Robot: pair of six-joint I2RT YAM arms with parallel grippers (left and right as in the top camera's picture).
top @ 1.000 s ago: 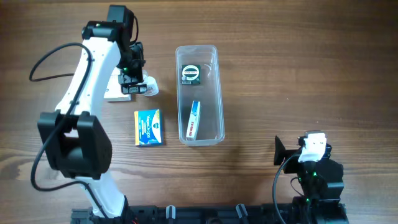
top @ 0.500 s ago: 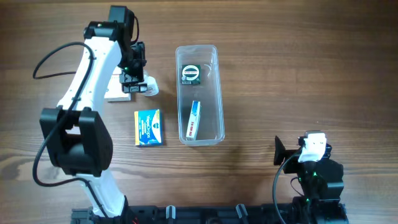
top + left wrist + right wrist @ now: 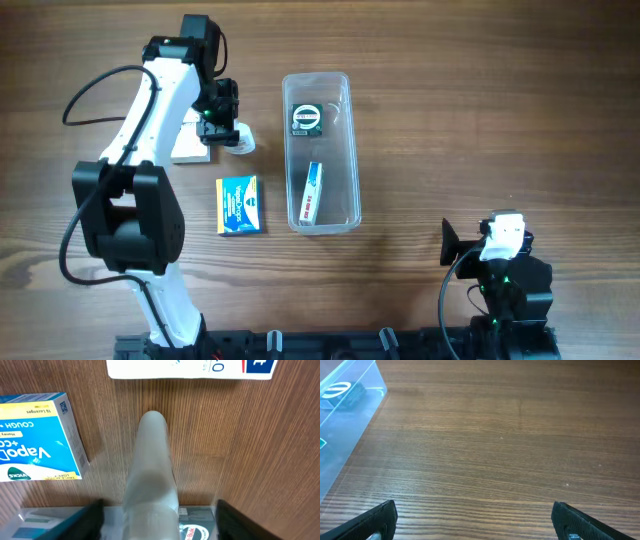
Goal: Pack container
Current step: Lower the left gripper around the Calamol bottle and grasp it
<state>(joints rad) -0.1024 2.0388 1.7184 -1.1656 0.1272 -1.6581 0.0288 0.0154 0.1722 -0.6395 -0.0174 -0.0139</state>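
Tabletop (image 3: 480, 120) of brown wood fills the overhead view. The left arm (image 3: 150, 110) reaches from the bottom edge to the upper left, and the left gripper (image 3: 220, 128) hangs there, near the top end of the container (image 3: 340, 160) but apart from it. That container, a long clear tub, stands lengthwise at upper centre and also shows in the upper-left corner of the right wrist view. The right arm (image 3: 505, 270) sits folded at lower right, well apart from the tub; the right gripper (image 3: 475, 522) has its jaws spread wide over bare wood. A blue and yellow box (image 3: 240, 205) lies left of the tub's lower end. A white box (image 3: 183, 148) lies at upper left, partly under the left arm. Inside the tub, a black and white pack (image 3: 305, 118) lies toward the top end and a slim blue and white box (image 3: 313, 193) toward the bottom end. A pale tube (image 3: 150, 460) sits between the left gripper's fingers (image 3: 87, 520), which stand apart with a gap on each side.
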